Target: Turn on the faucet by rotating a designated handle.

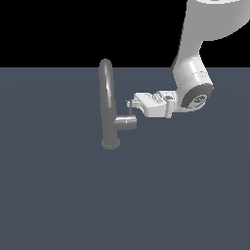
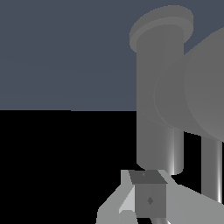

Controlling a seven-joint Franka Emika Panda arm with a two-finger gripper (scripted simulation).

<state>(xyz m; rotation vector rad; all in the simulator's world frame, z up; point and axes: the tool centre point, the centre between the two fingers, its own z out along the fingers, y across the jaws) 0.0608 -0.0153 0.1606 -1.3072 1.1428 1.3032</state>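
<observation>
Hand (image 1: 131, 104) reaching sideways, at handle (image 1: 128, 122)'s 12 o'clock beside faucet (image 1: 107, 97); cannot tell whether clenched or released.

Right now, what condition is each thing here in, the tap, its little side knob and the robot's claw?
faucet: upright on its round base, no water visible.
handle: stub pointing sideways toward the arm, thin lever standing up from it.
gripper: level at the lever's top; open or shut cannot be told.
</observation>
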